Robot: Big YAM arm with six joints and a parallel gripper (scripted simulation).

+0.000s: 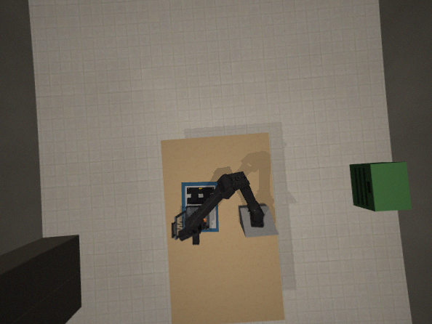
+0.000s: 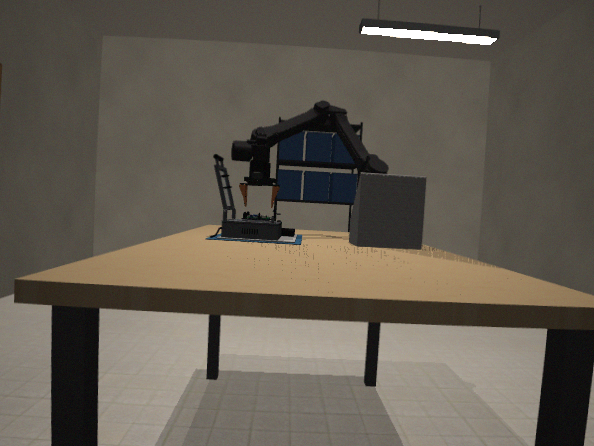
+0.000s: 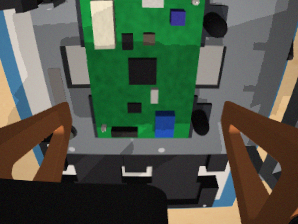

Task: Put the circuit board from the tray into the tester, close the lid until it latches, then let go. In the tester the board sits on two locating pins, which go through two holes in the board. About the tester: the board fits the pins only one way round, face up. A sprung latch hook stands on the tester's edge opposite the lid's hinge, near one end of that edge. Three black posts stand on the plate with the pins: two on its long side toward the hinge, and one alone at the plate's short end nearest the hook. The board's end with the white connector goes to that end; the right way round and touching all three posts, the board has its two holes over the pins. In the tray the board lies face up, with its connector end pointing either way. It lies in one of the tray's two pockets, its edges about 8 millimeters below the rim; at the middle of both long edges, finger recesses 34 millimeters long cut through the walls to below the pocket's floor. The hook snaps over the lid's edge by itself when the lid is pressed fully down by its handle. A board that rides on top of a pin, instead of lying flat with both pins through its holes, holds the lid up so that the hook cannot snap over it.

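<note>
The green circuit board (image 3: pixel 145 63) lies face up on the tester's grey plate, its white connector (image 3: pixel 101 24) at the far end in the wrist view. My gripper (image 3: pixel 146 111) is open and empty, with its orange fingers on either side and above the board's near end. From the side, the gripper (image 2: pixel 259 199) hangs a little above the dark tester (image 2: pixel 251 228). The lid (image 2: pixel 225 187) stands open and upright at the tester's left. I cannot tell whether the pins are through the holes.
The tester and tray (image 1: pixel 198 194) sit on a blue mat on the wooden table. The arm's grey base block (image 2: pixel 387 210) stands to the right. A rack with blue panels (image 2: pixel 315 170) is behind. A green box (image 1: pixel 380 186) and a dark box (image 1: pixel 40 276) are on the floor.
</note>
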